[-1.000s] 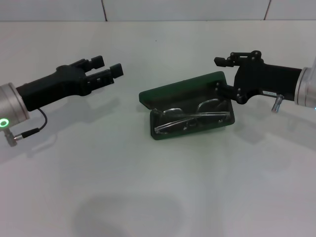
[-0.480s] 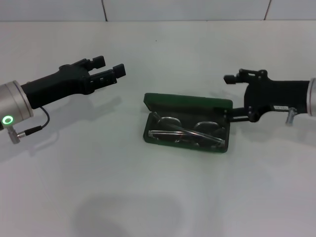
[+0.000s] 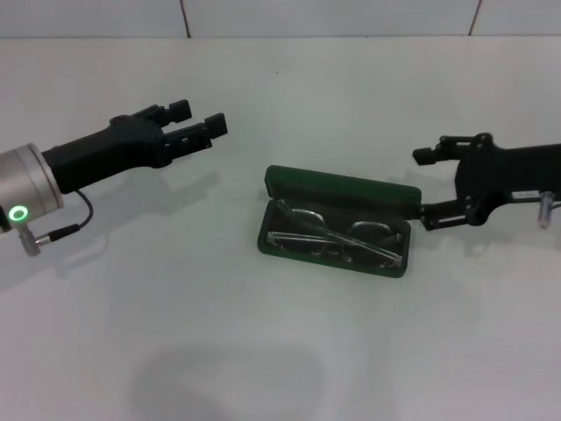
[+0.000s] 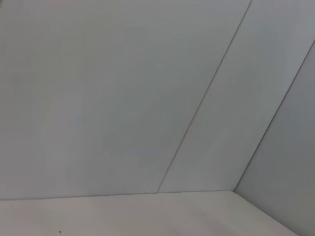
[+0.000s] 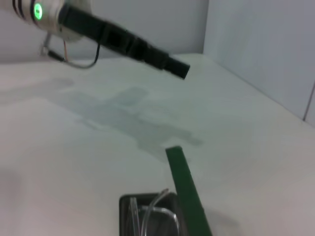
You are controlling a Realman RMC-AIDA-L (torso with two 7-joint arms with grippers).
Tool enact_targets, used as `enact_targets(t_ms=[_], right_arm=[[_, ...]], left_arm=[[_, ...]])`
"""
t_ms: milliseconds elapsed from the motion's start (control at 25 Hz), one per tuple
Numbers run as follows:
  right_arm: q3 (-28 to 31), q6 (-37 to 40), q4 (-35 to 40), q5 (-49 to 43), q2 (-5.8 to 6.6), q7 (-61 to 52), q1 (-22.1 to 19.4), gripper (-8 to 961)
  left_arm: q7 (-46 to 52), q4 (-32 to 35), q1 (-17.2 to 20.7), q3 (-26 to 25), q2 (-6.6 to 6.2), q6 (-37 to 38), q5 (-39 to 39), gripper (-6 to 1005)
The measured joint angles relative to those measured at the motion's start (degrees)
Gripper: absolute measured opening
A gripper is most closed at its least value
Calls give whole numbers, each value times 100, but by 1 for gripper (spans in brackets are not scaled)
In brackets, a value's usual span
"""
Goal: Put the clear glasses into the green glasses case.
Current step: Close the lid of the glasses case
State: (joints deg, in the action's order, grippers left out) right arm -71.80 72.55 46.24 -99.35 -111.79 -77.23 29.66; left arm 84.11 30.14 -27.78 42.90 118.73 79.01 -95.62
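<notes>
The green glasses case (image 3: 342, 189) lies open at the table's middle, its lid standing along the far side. The clear glasses (image 3: 333, 237) rest inside on the dark lining, arms folded. My right gripper (image 3: 422, 189) is open just off the case's right end, one finger (image 3: 427, 156) above and one low beside the case's corner; I cannot tell whether it touches. My left gripper (image 3: 200, 117) hovers open and empty to the case's far left. The right wrist view shows the case's lid edge (image 5: 189, 196), the glasses (image 5: 150, 209) and the left gripper (image 5: 172, 66) farther off.
The white table (image 3: 263, 351) stretches bare around the case. A tiled wall (image 3: 333, 17) runs along the back. A cable (image 3: 61, 230) hangs under the left wrist. The left wrist view shows only wall panels (image 4: 147, 98) and a strip of table.
The right gripper has drawn back to the right, and the case has swung round and slid toward the front. The lid now shows narrower. The left gripper has barely shifted.
</notes>
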Motion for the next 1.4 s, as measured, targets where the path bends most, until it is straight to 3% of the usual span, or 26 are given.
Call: enact_targets(t_ms=[200, 440, 560, 720, 960, 1160, 1400], right_arm=[[832, 688, -34, 14, -32, 63, -52, 832], [2010, 896, -77, 281, -273, 251, -232, 833], [2512, 909, -503, 1044, -387, 868, -321, 833], [2516, 942, -1507, 2424, -395, 2001, -282, 832], [2491, 1099, -2365, 3499, -412, 2816, -213, 832], [2496, 1132, -2675, 3847, -423, 3196, -218, 832], [2501, 1066, -2693, 3865, -422, 3295, -221, 832]], left_arm=[[0, 0, 5, 0, 8, 0, 0, 879], [0, 0, -14, -1, 26, -2, 0, 879], [1, -80, -165, 66, 41, -137, 1, 879], [22, -407, -698, 518, 60, -793, 3, 879], [755, -661, -1492, 1969, 44, -1956, 2, 880], [1162, -661, -1764, 2873, 73, -2345, 1, 880], [1286, -622, -1803, 3169, 70, -2344, 1, 880]])
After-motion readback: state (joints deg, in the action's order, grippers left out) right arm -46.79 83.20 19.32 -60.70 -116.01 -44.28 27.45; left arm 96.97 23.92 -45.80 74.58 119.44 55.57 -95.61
